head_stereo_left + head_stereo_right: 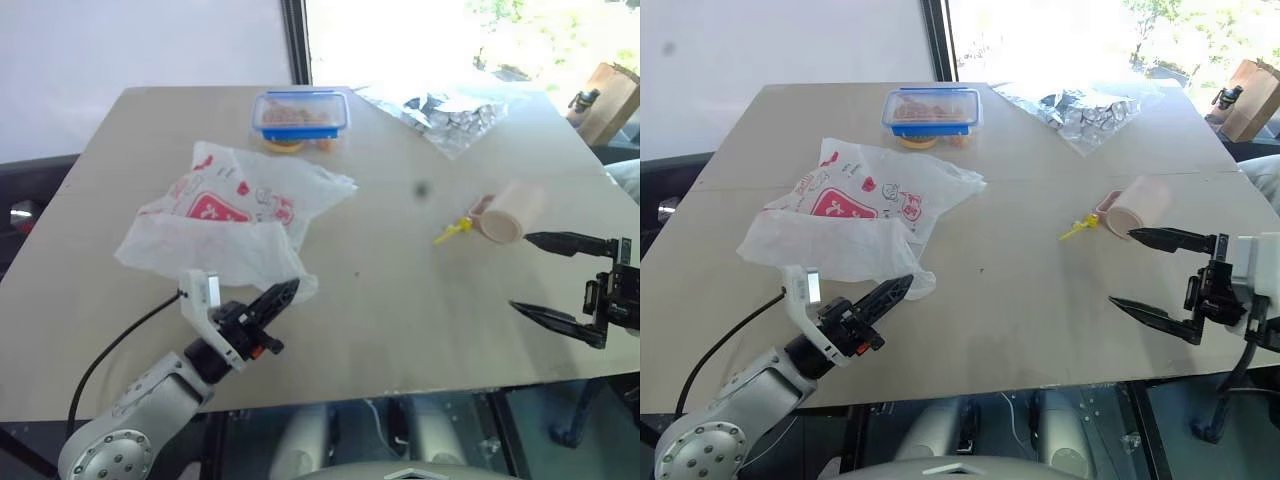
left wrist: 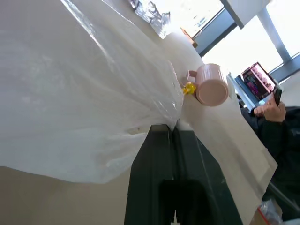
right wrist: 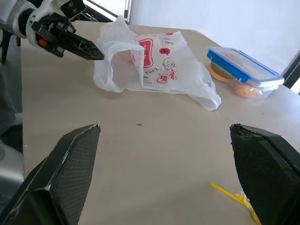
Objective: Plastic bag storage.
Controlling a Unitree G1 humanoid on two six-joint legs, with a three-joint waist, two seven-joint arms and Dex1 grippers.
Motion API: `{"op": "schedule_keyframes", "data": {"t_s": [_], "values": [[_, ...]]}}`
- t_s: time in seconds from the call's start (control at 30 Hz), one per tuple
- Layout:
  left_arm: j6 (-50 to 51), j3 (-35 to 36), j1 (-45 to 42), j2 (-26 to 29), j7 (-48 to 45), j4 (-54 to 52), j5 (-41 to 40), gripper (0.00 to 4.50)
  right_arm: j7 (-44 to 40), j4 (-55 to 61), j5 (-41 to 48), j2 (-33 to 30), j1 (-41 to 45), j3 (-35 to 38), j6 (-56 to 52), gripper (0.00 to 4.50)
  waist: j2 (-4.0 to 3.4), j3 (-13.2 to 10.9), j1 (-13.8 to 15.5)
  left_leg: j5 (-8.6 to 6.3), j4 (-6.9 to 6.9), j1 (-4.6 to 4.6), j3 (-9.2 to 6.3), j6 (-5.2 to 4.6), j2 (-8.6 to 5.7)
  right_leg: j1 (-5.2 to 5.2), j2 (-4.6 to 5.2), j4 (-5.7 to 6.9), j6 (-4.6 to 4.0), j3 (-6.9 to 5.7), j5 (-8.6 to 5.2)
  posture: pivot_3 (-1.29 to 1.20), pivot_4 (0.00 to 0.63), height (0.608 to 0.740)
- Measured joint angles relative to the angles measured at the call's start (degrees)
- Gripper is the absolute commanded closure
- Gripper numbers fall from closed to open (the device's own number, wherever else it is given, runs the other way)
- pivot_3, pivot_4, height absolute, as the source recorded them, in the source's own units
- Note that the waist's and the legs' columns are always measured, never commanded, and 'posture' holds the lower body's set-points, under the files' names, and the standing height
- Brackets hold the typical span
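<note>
The plastic bag [image 1: 225, 225] lies spread on the counter [image 1: 400, 320], left of centre, near the food box [image 1: 300, 115]. Its near edge appears to be pinched by the closed left tool [image 1: 283, 293], though how much film is caught cannot be judged. A thin pinch could slip or tear if the bag were lifted quickly. The left arm is held low and level, pointed forward and rightward. The right tool [image 1: 1145, 270] hangs wide open, empty, beside the pink cup [image 1: 1137, 206].

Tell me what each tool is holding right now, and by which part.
The left tool pinches the near edge of the plastic bag. The right tool is open, holding nothing.
</note>
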State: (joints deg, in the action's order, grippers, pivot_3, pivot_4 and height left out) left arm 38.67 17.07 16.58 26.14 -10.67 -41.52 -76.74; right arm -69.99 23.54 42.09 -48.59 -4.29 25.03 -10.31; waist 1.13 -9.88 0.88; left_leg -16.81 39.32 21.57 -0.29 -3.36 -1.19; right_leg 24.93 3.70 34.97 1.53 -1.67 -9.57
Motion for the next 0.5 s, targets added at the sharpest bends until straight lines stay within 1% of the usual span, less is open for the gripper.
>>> {"op": "schedule_keyframes", "data": {"t_s": [0.03, 0.07, 0.1, 0.13, 0.17, 0.2, 0.3, 0.33, 0.37, 0.4, 0.43, 0.47, 0.5], "values": [[-1.5, 2.2, -0.7, -0.2, 1.0, 0.3, -6.8, 4.45, 0.9, 0.2, -0.5, 0.0, 1.3, -1.8, -0.7, 0.0, 0.0, 0.0, 0.0, 0.0, 0.01, 0.0, -0.02, 0.01, 0.02, 0.01, 0.16, 0.01, 0.0, -0.01, 0.0, 0.0, 0.15, 0.74], [-2.6, 4.1, -1.4, 0.1, 1.6, 1.0, -11.9, 4.45, 1.6, 0.4, -0.8, 0.0, 2.1, -2.9, -1.1, 0.0, 0.0, 0.0, 0.0, 0.01, 0.02, -0.01, -0.05, 0.02, 0.03, 0.01, 0.19, 0.03, -0.01, -0.04, 0.0, 0.0, 0.15, 0.74], [-3.7, 7.4, -2.8, 1.8, 2.4, 2.6, -19.8, 4.45, 2.8, 0.6, -1.5, 0.1, 3.5, -4.6, -2.0, 0.0, -0.01, 0.0, 0.0, 0.02, 0.02, -0.01, -0.1, 0.04, 0.03, 0.02, 0.19, 0.07, -0.03, -0.08, 0.0, 0.0, 0.15, 0.74], [-4.4, 8.9, -3.5, 2.8, 2.6, 3.3, -22.6, 4.45, 3.3, 0.9, -1.6, 0.1, 4.0, -5.2, -2.3, 0.0, -0.01, 0.0, 0.0, 0.04, 0.02, 0.0, -0.14, 0.07, 0.03, 0.03, 0.19, 0.08, -0.05, -0.12, 0.01, 0.0, 0.15, 0.74], [-5.2, 12.7, -5.1, 4.2, 2.7, 4.8, -28.5, 4.45, 5.1, 1.6, -2.3, 0.1, 5.6, -7.4, -3.7, 0.0, -0.05, 0.0, 0.0, 0.05, 0.01, 0.0, -0.15, 0.09, 0.03, 0.03, 0.19, 0.08, -0.05, -0.14, 0.02, 0.0, 0.15, 0.74], [-5.0, 16.3, -6.2, 5.3, 1.6, 6.4, -32.7, 4.45, 8.0, 1.9, -4.1, 0.4, 8.2, -10.7, -6.0, 0.0, -0.07, 0.0, -0.1, 0.05, 0.01, -0.01, -0.14, 0.09, 0.01, 0.03, 0.19, 0.08, -0.05, -0.13, 0.02, 0.0, 0.15, 0.74], [-1.2, 20.7, -6.3, 6.3, -3.0, 9.9, -34.8, 4.45, 16.8, -0.2, -12.0, 4.6, 15.4, -18.8, -9.6, 0.0, -0.02, 0.0, -0.3, 0.06, 0.01, -0.07, 0.11, 0.09, -0.09, 0.01, -0.13, 0.06, -0.03, -0.11, 0.02, 0.0, 0.15, 0.74], [0.9, 22.1, -5.5, 6.6, -5.3, 10.9, -35.0, 4.45, 19.7, -2.9, -17.1, 6.5, 18.7, -23.0, -9.5, 0.0, 0.0, 0.0, -0.4, 0.2, 0.01, -0.08, 0.15, 0.32, -0.13, 0.02, -0.15, 0.05, -0.03, -0.08, 0.02, 0.0, 0.15, 0.74], [2.4, 22.7, -5.5, 7.0, -6.8, 11.6, -35.0, 4.45, 22.0, -5.5, -21.6, 7.6, 21.2, -26.6, -9.2, 0.0, 0.01, 0.0, -0.4, 0.2, 0.01, -0.05, 0.16, 0.32, -0.15, 0.04, -0.15, 0.04, -0.03, -0.07, 0.02, 0.0, 0.15, 0.74], [4.0, 23.9, -5.6, 7.2, -8.6, 12.0, -35.1, 4.45, 24.0, -10.7, -29.8, 7.8, 25.7, -32.8, -6.7, 0.0, 0.02, 0.0, -0.4, 0.21, 0.01, -0.05, 0.18, 0.34, -0.18, 0.06, -0.15, 0.04, -0.03, -0.06, 0.02, 0.0, 0.15, 0.74], [4.6, 24.1, -6.2, 7.4, -9.2, 12.0, -35.1, 4.45, 24.7, -13.0, -32.9, 7.8, 27.0, -34.8, -6.0, 0.0, 0.04, 0.0, -0.1, 0.22, 0.01, 0.0, 0.13, 0.34, -0.2, 0.08, -0.14, 0.03, -0.04, -0.09, 0.02, 0.0, 0.15, 0.74], [5.4, 25.5, -6.0, 7.4, -10.1, 12.1, -35.3, 4.45, 25.6, -18.1, -39.2, 7.7, 30.2, -38.9, -2.7, 0.0, 0.04, 0.0, 0.2, 0.22, 0.01, 0.04, 0.06, 0.34, -0.23, 0.1, -0.12, 0.04, -0.06, -0.14, 0.03, 0.0, 0.15, 0.74], [5.5, 25.7, -6.3, 7.4, -10.1, 12.2, -35.3, 4.45, 26.0, -20.9, -42.1, 7.7, 32.1, -40.6, -1.4, 0.0, 0.03, 0.0, 0.2, 0.22, 0.01, 0.05, 0.06, 0.35, -0.23, 0.1, -0.12, 0.02, -0.07, -0.13, 0.03, 0.0, 0.15, 0.74]]}}
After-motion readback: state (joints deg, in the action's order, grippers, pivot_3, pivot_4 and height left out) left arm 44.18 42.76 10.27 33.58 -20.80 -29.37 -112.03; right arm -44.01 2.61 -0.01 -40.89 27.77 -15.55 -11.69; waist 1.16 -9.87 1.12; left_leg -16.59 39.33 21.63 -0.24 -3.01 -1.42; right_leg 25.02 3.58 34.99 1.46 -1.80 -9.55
